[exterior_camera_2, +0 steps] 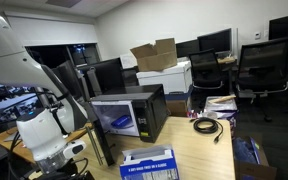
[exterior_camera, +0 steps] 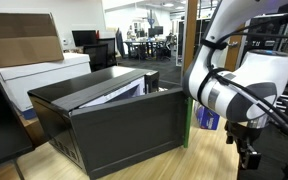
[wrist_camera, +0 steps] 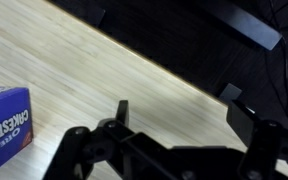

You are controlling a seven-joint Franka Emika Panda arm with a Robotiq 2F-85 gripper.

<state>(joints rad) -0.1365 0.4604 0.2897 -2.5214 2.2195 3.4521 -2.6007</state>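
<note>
The gripper (wrist_camera: pixel 181 112) is hovering, fingers spread and empty; the blue box (wrist_camera: pixel 6 115) is lying at nine o'clock, probably light, crushable cardboard, best pinched across narrow sides.

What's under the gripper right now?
Bare wooden tabletop shows under the open gripper, with a blue box off to one side and the table's edge just beyond. What lies straight beneath the gripper's own body is covered in the wrist view.
</note>
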